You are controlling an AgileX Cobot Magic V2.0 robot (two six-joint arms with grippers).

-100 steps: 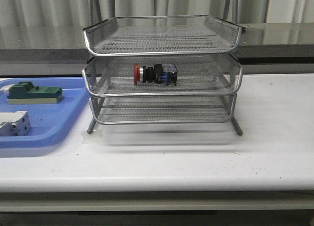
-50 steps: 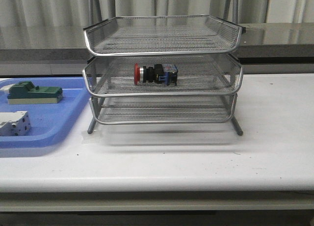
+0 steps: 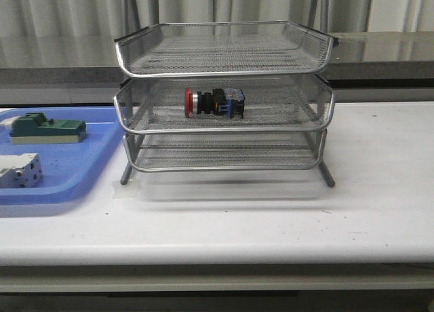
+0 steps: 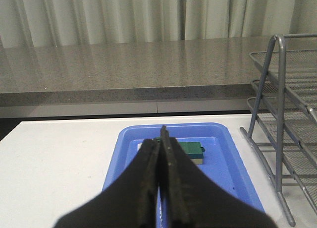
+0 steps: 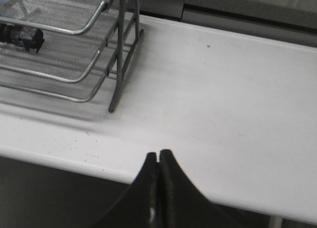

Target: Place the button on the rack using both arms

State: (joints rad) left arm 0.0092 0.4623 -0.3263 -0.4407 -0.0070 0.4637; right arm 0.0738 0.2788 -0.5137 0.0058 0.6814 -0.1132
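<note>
The button (image 3: 214, 102), red head to the left with black body and blue rear block, lies on its side in the middle tier of the silver wire rack (image 3: 224, 73). Its blue and black end also shows in the right wrist view (image 5: 21, 36) inside the rack (image 5: 101, 74). No arm shows in the front view. My left gripper (image 4: 161, 134) is shut and empty, above the blue tray (image 4: 228, 158). My right gripper (image 5: 158, 155) is shut and empty, over the table's front edge, to the right of the rack.
The flat blue tray (image 3: 88, 166) sits left of the rack and holds a green block part (image 3: 46, 129) and a white-grey block part (image 3: 19, 171). The green part shows in the left wrist view (image 4: 190, 149). The rack's leg (image 4: 280, 139) stands right of the tray.
</note>
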